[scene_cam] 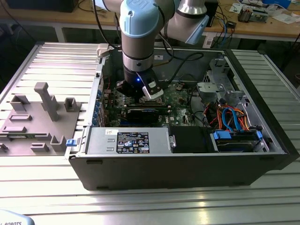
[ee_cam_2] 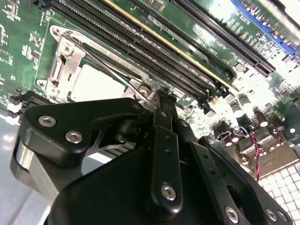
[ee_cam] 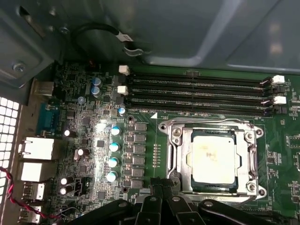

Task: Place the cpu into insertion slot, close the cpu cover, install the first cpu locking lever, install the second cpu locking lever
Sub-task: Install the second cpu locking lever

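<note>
- The chip [ee_cam: 213,157] lies flat in the socket [ee_cam: 255,190], and the cover [ee_cam: 247,154] is folded down around it, so its silver top shows through the window.
- In the exterior view my wrist hangs over the green board [scene_cam: 180,93], toward 11 o'clock inside the open computer case [scene_cam: 187,164]. The case stands on the tabletop [scene_cam: 140,206], with a grey fixture block [scene_cam: 42,117] at its 9 o'clock.
- My jaws look pressed together, tips side by side with no gap that I can see, just beside a corner of the socket.
- In the second wrist view a thin wire lever [ee_cam_2: 117,72] slants across the cover, and its hooked end meets my tips. I cannot tell whether the wire is pinched or only touched.
- I judge this to be the lever step. The wire seems to stand above the frame, not tucked under a catch.
- To do it well, I press on the lever's end, not its middle, so it pivots and doesn't bend.
- The push must go down and slightly sideways, so the wire clears its tab.
- The long memory slots [ee_cam: 197,93] lie near the socket, so I must not scrape them.
- The wire is thin and springy and could slip off my tips, so I go slowly.
</note>
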Tool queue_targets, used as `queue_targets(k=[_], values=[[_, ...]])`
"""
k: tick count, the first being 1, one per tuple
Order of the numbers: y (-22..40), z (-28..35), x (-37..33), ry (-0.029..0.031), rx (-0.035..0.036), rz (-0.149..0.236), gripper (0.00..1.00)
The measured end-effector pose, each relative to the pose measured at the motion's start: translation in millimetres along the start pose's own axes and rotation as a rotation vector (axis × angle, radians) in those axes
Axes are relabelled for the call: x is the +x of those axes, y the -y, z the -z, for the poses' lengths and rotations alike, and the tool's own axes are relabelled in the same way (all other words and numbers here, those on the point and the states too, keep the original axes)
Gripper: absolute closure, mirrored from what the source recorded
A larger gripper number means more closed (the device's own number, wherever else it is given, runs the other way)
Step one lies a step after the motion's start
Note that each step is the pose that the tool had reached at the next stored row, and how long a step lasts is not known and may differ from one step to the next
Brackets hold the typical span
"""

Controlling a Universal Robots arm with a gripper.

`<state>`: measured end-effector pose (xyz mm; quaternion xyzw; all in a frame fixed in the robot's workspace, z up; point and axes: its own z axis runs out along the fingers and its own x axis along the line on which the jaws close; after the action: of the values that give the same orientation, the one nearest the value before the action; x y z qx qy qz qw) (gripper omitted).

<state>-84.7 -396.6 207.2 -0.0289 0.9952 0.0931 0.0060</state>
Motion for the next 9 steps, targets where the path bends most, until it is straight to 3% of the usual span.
queue_targets(k=[3, 5, 7, 9], values=[[-0.7, 4.2, -0.1, -0.0003, 0.0004, 0.002, 0.89], [-3.0, 16.4, -0.4, -0.0003, 0.0014, 0.002, 0.89], [-6.2, 32.6, -0.6, -0.0003, 0.0020, 0.002, 0.89], [-7.8, 41.1, -0.7, -0.0003, 0.0019, 0.002, 0.89]])
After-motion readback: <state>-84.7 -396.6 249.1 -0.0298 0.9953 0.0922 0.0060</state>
